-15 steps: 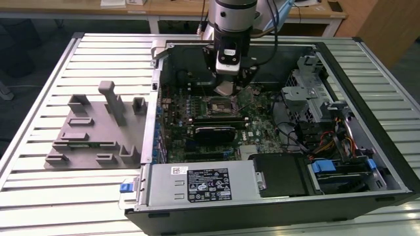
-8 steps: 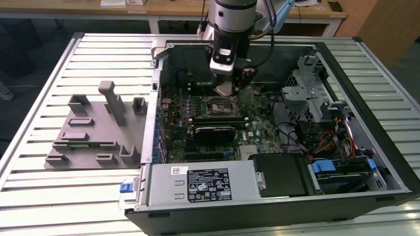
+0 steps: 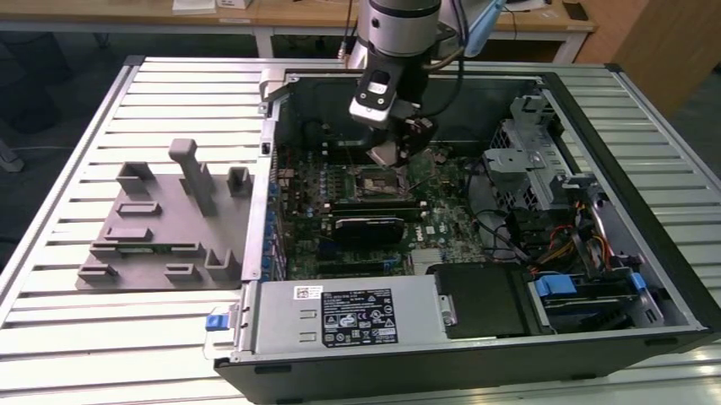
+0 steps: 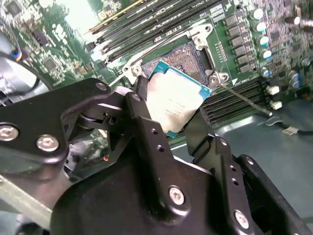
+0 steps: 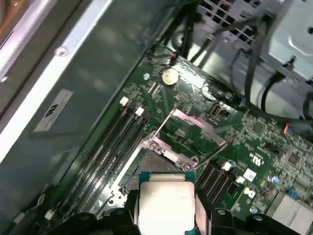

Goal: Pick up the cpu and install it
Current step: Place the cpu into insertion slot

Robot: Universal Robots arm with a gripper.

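The cpu [image 4: 175, 100] has a pale, satin metal lid, smooth and lightly glaring, on a teal-green board edge. The end effector [image 4: 168, 105] is matt black metal with bright steel screws. The motherboard [image 5: 195, 98] is glossy green, and its socket frame [image 5: 166, 152] is shiny bare metal. In the exterior view the bench [image 3: 67, 337] is ribbed, dull pale metal. At nine o'clock on it, the holder [image 3: 158, 228] is matt grey plastic.
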